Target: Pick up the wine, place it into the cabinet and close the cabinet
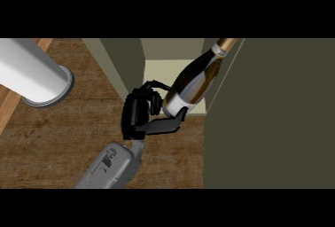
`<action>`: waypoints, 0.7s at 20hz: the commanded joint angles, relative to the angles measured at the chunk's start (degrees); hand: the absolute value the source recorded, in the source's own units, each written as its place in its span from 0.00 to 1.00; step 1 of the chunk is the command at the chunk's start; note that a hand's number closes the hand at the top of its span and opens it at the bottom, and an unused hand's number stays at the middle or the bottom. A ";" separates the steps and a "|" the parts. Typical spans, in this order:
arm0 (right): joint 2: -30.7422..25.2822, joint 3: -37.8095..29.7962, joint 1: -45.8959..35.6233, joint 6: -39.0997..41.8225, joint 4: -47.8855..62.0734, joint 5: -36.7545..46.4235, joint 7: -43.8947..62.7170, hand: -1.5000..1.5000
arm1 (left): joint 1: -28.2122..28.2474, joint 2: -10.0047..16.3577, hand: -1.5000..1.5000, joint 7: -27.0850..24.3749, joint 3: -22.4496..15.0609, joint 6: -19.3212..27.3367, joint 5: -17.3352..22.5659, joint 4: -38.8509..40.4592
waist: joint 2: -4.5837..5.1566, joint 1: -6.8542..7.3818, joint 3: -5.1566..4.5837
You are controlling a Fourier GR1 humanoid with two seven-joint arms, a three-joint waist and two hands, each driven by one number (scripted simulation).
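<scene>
**At the cabinet mouth: placing the wine**

From the left: a white cylinder (33, 71) on the counter (72, 133). Next, my left hand (141, 115), clamped round the base of the wine (193, 82), which leans neck-up over the cabinet (157, 71) floor. Rightmost, the open door (274, 115). I judge placement is the step in hand; next I set the bottle down, release, then close the door.

My hand (139, 116) is black all over. It has a boxy back, thin black fingers (154, 85) and a fat black thumb (169, 124). My forearm (110, 168) is grey and boxy, with rounded edges and small dark marks on top. It gets thinner where it meets my hand.
</scene>
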 commanded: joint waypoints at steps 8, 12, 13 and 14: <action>0.43 1.48 -3.44 -3.66 -2.87 0.58 4.92 0.00 | -1.76 -0.01 1.00 -8.86 -1.72 0.43 8.19 13.24 | 0.02 0.07 -0.03; -1.54 -1.29 -3.80 -0.97 1.15 -1.31 2.70 0.00 | -5.18 -0.01 1.00 -14.33 -2.86 0.05 14.04 20.69 | 0.08 -0.16 -0.02; -0.74 -1.44 -0.78 -0.31 0.00 -1.58 1.17 0.00 | -5.08 -0.01 1.00 -17.91 -3.08 -1.62 16.41 23.94 | 0.12 -0.43 -0.03; 0.83 1.22 0.86 -1.73 -3.18 -0.24 3.09 0.00 | -3.84 -0.01 1.00 -16.57 -2.17 -0.60 15.18 21.01 | 0.02 -0.16 -0.02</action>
